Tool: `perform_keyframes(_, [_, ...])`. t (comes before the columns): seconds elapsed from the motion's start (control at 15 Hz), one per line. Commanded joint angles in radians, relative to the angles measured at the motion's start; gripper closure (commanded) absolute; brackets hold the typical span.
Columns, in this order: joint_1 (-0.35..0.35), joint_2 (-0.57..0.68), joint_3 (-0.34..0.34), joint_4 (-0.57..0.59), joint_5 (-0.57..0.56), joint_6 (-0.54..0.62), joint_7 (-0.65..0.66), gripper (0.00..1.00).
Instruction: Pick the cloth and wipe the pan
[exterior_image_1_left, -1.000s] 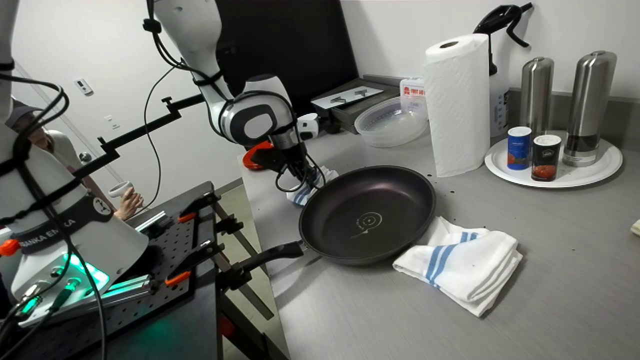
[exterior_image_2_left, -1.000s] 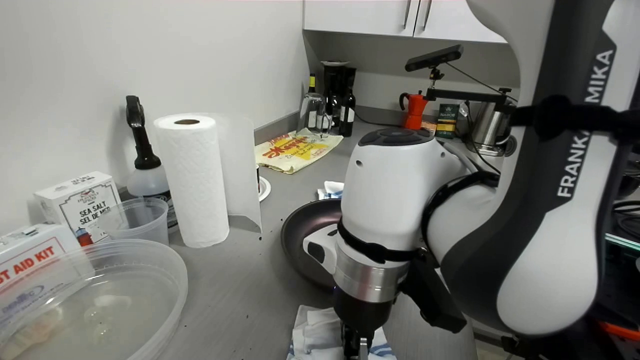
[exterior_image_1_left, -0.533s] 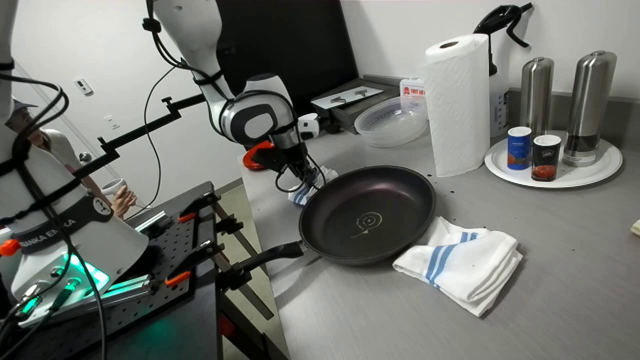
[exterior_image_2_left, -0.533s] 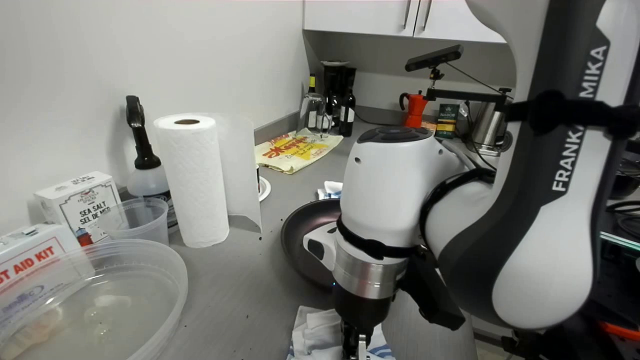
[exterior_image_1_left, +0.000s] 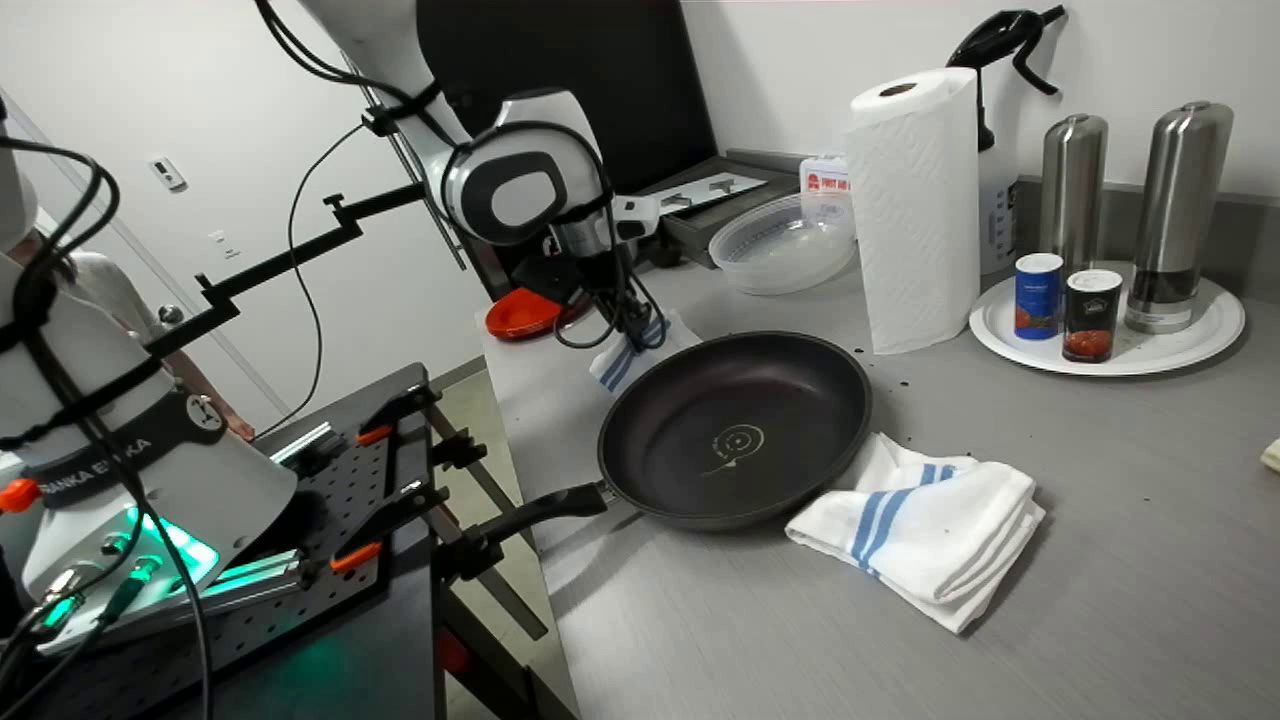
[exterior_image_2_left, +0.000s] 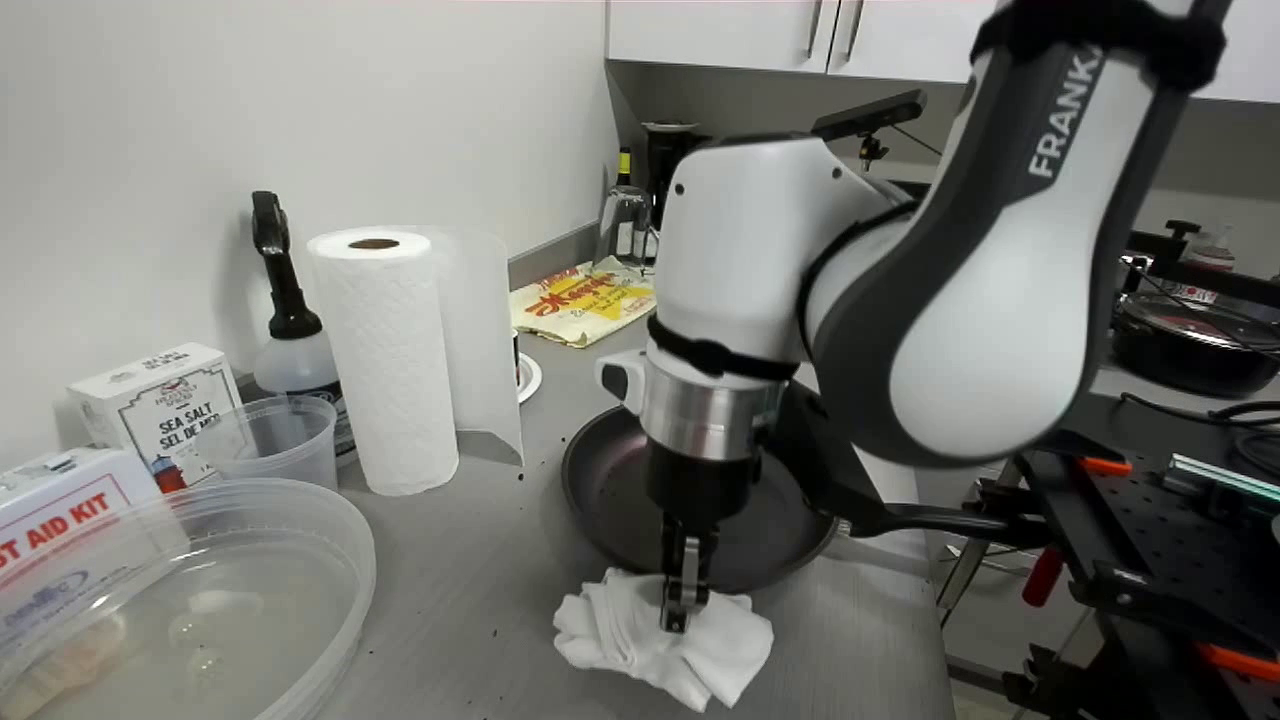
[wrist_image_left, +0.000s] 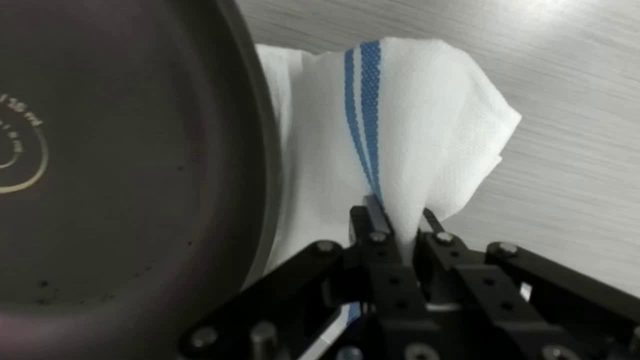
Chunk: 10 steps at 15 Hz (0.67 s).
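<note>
Cloth (wrist_image_left: 400, 135): one, pinched in one hand (wrist_image_left: 401, 215) | pan (exterior_image_1_left: 735, 440): one | folded cloth (exterior_image_1_left: 930, 530): one

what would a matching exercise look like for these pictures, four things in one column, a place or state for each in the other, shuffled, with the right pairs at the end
Things
1. gripper
2. frying pan
3. paper towel roll
4. blue canister

Places and states
A. white all over, standing on end
B. on the white plate
C. pinching a striped cloth
D. dark, with small specks inside it in the wrist view

Pairs: 1-C; 2-D; 3-A; 4-B
</note>
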Motion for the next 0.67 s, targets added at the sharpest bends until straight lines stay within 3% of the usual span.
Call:
perform_keyframes(0.0, [-0.092, -0.177, 0.044, -0.059, 0.034, -0.141, -0.002, 0.97])
perform_keyframes(0.27, [-0.198, -0.315, 0.112, -0.052, 0.141, -0.344, -0.065, 0.97])
perform_keyframes(0.6, [-0.193, -0.438, 0.063, -0.041, 0.231, -0.467, -0.099, 0.97])
